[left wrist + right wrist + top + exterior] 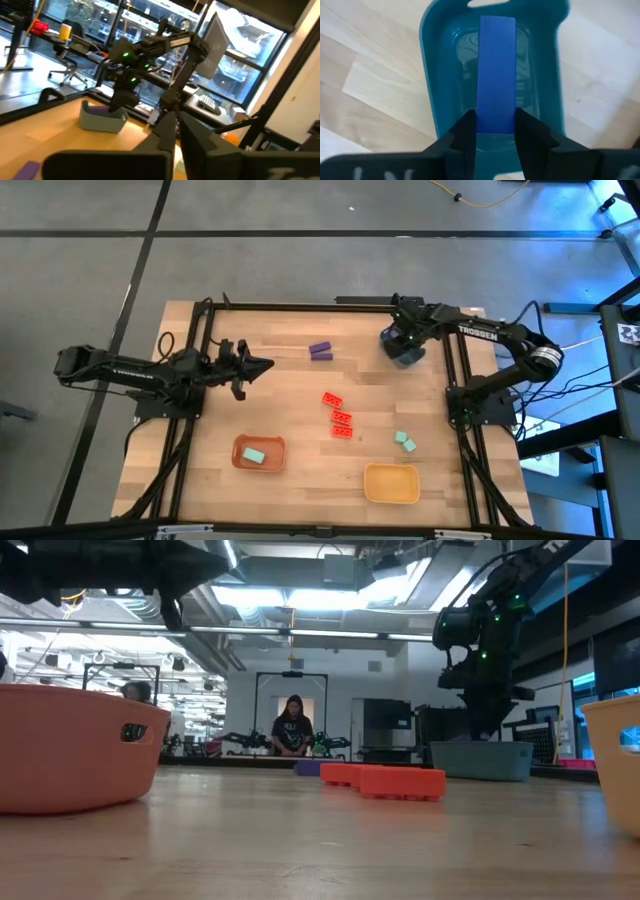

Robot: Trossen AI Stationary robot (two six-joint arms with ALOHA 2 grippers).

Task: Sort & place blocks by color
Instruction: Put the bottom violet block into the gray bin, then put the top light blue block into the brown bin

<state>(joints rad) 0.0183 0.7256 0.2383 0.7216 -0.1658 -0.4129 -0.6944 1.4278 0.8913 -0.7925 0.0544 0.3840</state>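
My right gripper [405, 342] hangs over the blue-grey bin [404, 352] at the table's far right, shut on a blue-purple bar [496, 70]. Purple bars [320, 351] lie flat at the far middle. Three red studded blocks [340, 417] lie in a row at the centre, with two teal cubes [404, 442] to their right. Another teal block [254, 454] lies in the orange-brown tray [240, 464]. My left gripper [262, 366] is shut on nothing, raised over the table's left side and pointing level toward the right. My right gripper pinches the bar's near end between its two fingers [465, 132], one on each long side. The fingers come from above, pointing steeply down, and stand across the bar. The bar sticks out about level from them over the bin.
A yellow tray [391, 498] stands near the front edge at the right, and the orange-brown tray stands front left. Bare wood lies between the trays and the red blocks. A person [293, 727] sits in the room beyond the table's far edge.
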